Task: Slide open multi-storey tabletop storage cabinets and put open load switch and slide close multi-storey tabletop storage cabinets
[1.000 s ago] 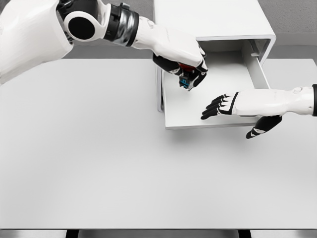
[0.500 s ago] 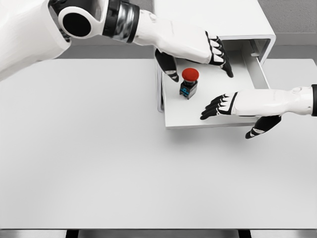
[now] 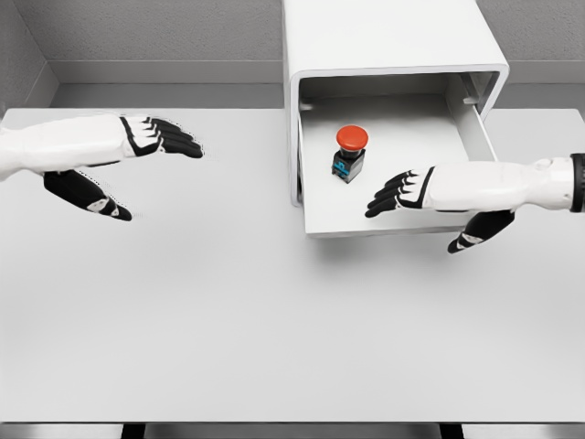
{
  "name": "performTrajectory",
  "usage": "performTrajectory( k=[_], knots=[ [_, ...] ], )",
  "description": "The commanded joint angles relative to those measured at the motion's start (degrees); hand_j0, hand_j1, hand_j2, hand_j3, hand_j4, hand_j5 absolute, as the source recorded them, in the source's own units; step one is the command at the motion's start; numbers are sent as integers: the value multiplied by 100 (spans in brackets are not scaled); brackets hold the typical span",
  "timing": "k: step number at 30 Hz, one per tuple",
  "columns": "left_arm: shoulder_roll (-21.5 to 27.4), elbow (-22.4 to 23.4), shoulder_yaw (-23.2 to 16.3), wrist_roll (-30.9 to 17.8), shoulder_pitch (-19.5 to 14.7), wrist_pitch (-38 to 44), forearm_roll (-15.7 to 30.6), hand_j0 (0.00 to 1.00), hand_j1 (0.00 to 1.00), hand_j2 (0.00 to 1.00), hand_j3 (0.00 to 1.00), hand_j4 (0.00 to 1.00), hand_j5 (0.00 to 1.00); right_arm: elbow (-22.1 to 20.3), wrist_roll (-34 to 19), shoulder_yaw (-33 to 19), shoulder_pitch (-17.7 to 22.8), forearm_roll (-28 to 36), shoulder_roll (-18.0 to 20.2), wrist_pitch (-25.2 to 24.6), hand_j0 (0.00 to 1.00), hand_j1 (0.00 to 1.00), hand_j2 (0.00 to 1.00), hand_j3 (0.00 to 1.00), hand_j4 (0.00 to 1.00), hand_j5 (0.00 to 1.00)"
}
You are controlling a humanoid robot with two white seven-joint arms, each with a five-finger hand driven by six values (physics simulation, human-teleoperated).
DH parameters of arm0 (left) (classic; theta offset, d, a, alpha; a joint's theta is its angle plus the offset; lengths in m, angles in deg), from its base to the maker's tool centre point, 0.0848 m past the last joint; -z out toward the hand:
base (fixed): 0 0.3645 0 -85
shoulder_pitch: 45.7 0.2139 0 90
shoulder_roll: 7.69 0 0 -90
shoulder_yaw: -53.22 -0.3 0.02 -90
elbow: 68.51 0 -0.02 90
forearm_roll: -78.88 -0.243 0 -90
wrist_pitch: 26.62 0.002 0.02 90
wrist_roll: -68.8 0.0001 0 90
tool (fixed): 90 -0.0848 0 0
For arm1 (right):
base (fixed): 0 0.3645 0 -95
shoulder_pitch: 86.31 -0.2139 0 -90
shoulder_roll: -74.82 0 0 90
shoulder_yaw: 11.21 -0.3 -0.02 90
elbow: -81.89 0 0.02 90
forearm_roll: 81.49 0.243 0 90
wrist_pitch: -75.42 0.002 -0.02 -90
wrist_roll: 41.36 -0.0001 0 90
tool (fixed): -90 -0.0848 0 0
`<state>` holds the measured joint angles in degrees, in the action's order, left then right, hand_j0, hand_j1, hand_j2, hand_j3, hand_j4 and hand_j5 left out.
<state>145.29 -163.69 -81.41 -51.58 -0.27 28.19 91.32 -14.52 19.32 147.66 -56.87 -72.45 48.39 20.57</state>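
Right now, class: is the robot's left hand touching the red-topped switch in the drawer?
Apart. The head view shows the left hand open over the table at far left, with bare tabletop between it and the switch standing in the open drawer.

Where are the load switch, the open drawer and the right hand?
load switch (image 3: 351, 139), head view, on its red button cap.
open drawer (image 3: 402, 224), head view, on the front edge of its floor.
right hand (image 3: 413, 190), head view, on the back of the hand.

White worktop, matte, smooth, fills most of view. Front edge runs along bottom; two dark supports show below it, near left and right corners. Grey textured wall beyond rear edge, pale ledge at base.
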Motion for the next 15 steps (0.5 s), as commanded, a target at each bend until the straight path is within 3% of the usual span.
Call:
performTrajectory(
  k=[1,2,5,8,15],
  knots=[
    [101,237,201,-3,45,19,136,100,100,100,100,100,100,25,-12,-14,0,46,-20,-15,100,100,100,100,100,100],
    [57,422,210,-3,291,19,232,100,100,100,100,100,100,43,-21,-14,-9,37,-20,-15,100,100,100,100,100,100],
    [-66,659,201,-38,581,19,268,100,100,100,100,100,100,131,-39,-14,-9,10,-55,-15,100,100,100,100,100,100],
    [-506,1081,201,-55,897,19,259,100,100,100,100,100,100,210,-39,-23,-35,10,-63,-15,100,100,100,100,100,100],
    [-629,1081,403,-82,1100,19,232,100,100,100,100,100,100,333,-100,-31,-44,2,-151,-15,100,100,100,100,100,100]
  ],
)
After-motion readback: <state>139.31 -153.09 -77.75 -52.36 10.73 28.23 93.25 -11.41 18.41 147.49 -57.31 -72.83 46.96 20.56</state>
